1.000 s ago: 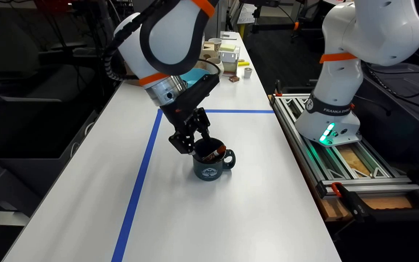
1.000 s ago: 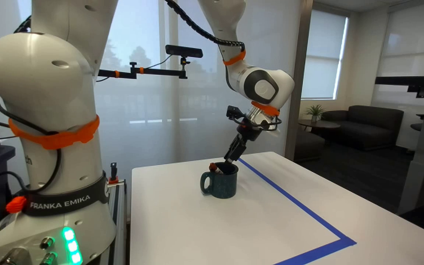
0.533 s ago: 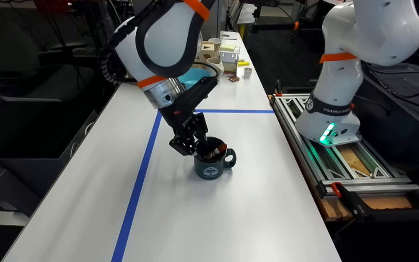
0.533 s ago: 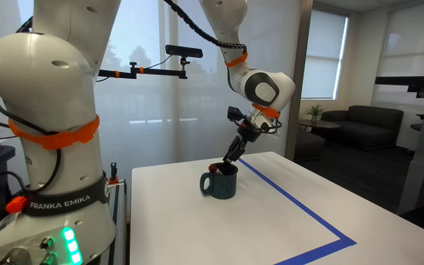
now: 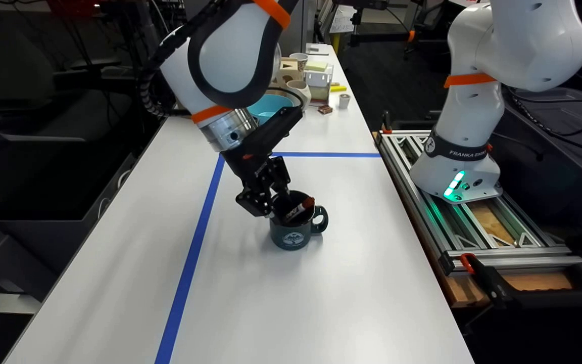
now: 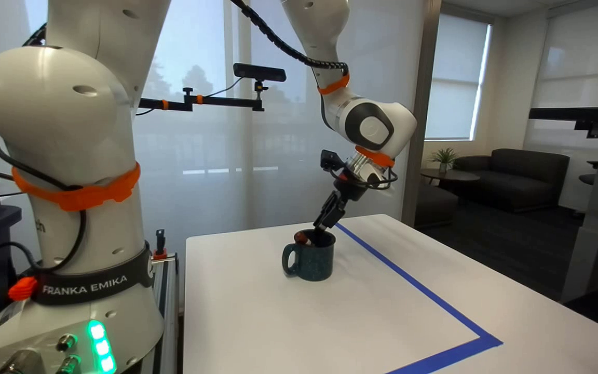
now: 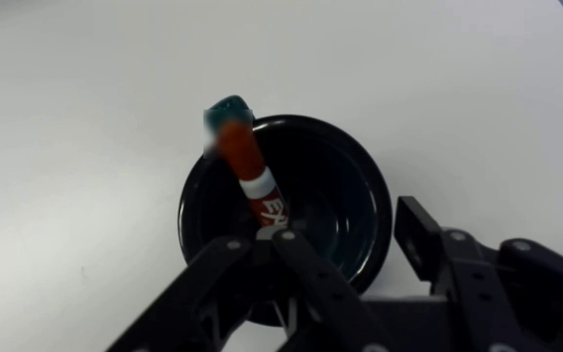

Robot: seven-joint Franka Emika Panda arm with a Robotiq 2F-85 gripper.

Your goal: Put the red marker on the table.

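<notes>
The red marker (image 5: 301,207) leans inside the dark mug (image 5: 291,238), its red cap at the rim on the handle side. In the wrist view the marker (image 7: 245,156) shows its cap, white band and part of its label; its lower end is hidden behind a finger. My gripper (image 5: 273,200) is open at the mug. In the wrist view the gripper (image 7: 344,234) has one finger over the mug's opening, overlapping the marker, and the other pad (image 7: 416,234) just outside the rim. I cannot tell whether a finger touches the marker. The mug stands upright on the white table (image 5: 367,288).
Blue tape (image 5: 190,263) outlines part of the tabletop. A blue bowl (image 5: 269,104), cups and small items stand at the far end. The arm's base (image 5: 455,177) and metal rails (image 5: 493,253) run along one side, with a black clamp (image 5: 533,290) there.
Over the last second my gripper and the mug have shifted very slightly. The marker has turned a little in the mug, and its cap sits slightly differently at the rim. The gripper stays open.
</notes>
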